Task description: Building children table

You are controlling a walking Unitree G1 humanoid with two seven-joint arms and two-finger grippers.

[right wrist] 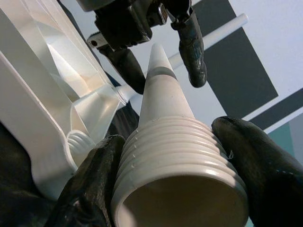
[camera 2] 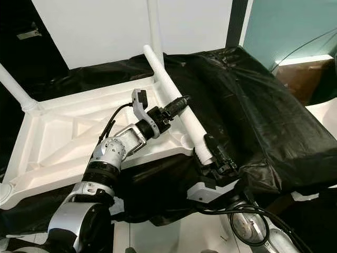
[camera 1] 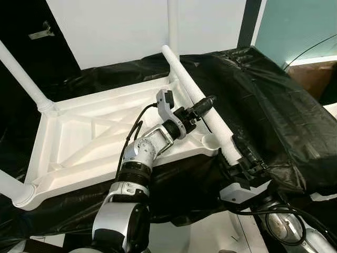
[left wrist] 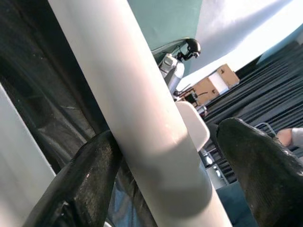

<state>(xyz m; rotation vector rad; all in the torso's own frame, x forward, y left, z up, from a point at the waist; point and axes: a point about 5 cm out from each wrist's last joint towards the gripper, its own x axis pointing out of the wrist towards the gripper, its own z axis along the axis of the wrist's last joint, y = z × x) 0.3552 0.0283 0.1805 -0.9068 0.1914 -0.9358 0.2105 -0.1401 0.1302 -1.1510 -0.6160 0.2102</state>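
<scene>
Table leg [camera 1: 197, 100] | far end in view | right hand [camera 1: 243, 158] grips threaded end | left hand [camera 1: 202, 108] straddles

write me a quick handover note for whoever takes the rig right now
Left gripper: fingers either side of the loose leg at mid-length; one touches, the other stands off, so not clamped.
Right gripper: shut on the leg's threaded end.
Tabletop: upside down on the black cloth. Three legs already stand in their corners.
The loose leg lies along the top's right edge, with its thread just past the empty socket at the near right corner.
Left to do: stand the leg up, seat the thread in that socket, screw it in, then turn the table over.
</scene>
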